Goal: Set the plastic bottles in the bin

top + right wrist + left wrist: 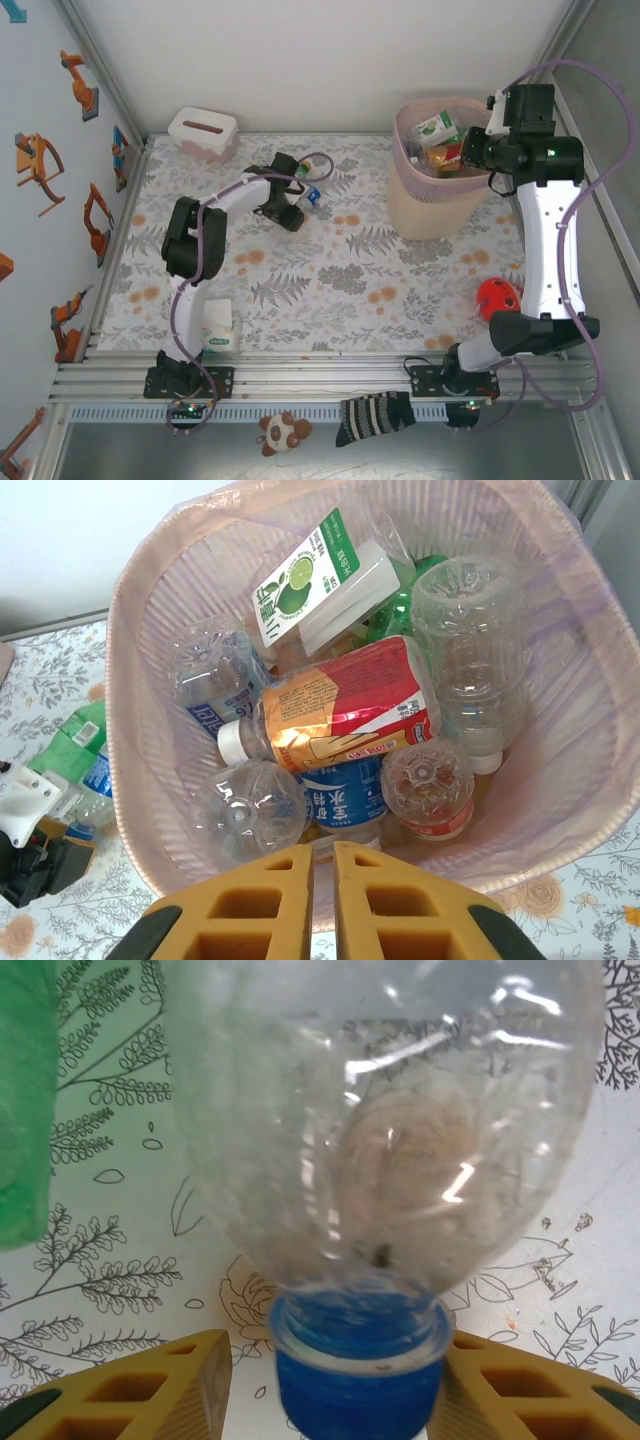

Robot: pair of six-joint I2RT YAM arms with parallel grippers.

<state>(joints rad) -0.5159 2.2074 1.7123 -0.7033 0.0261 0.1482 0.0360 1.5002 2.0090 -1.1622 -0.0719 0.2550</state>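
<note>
- The left gripper (355, 1400) is low over the leaf-patterned table (340, 270), left of the bin and towards the back.
- In the left wrist view its two yellow fingers (150, 1395) stand apart on either side of the blue cap (355, 1380) of a clear bottle (390, 1120) lying on the table.
- A thin strip of table shows between the left finger and the cap. The right finger sits right up against the cap, so the jaws straddle it without being clamped on it.
- A green bottle (22, 1100) lies just beside the clear one, at the left edge of that view.
- The right gripper (323, 852) hangs above the near rim of the bin (430, 215), its fingers closed almost together with nothing between them.
- The bin stands at the back right of the table, lined with a pink liner (150, 660).
- Inside it lie many plastic bottles: an orange-labelled bottle (345, 710) with a white cap, a lime-labelled bottle (300, 580), a blue-labelled bottle (345, 800), a red-labelled bottle (425, 785) and several clear ones.
- A white tissue box (203, 132) sits at the back left corner.
- A soft tissue pack (218, 330) lies near the left arm's base.
</note>
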